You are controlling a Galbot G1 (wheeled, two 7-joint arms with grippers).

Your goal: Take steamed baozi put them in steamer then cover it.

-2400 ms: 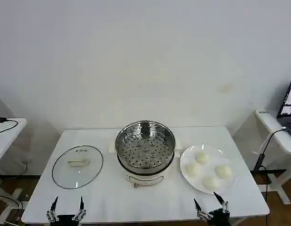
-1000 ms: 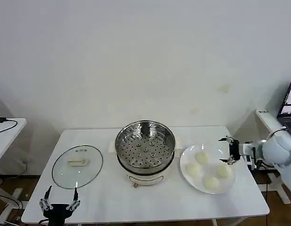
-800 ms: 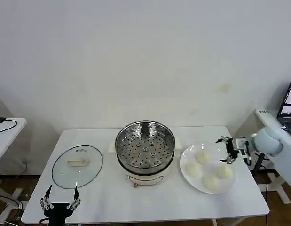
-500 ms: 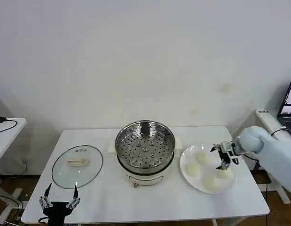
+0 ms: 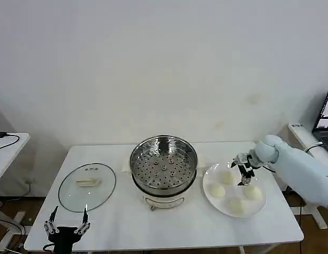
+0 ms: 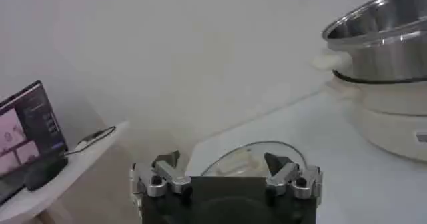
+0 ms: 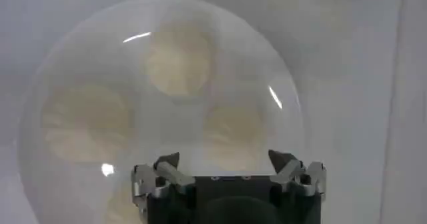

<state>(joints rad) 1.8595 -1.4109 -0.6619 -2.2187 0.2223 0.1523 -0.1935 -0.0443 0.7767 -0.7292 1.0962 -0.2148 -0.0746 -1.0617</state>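
The right end effector [image 5: 243, 170], fingers spread open, hovers just above the smooth cream-white round steamed baozi [image 5: 229, 177] on the flat white plate [image 5: 211, 175].

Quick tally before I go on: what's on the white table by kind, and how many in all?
Small round cream-white steamed buns: 4
Flat white plate under them: 1
Round shiny stainless-steel steamer pot on a white base: 1
Clear glass lid with a pale handle: 1
Total: 7
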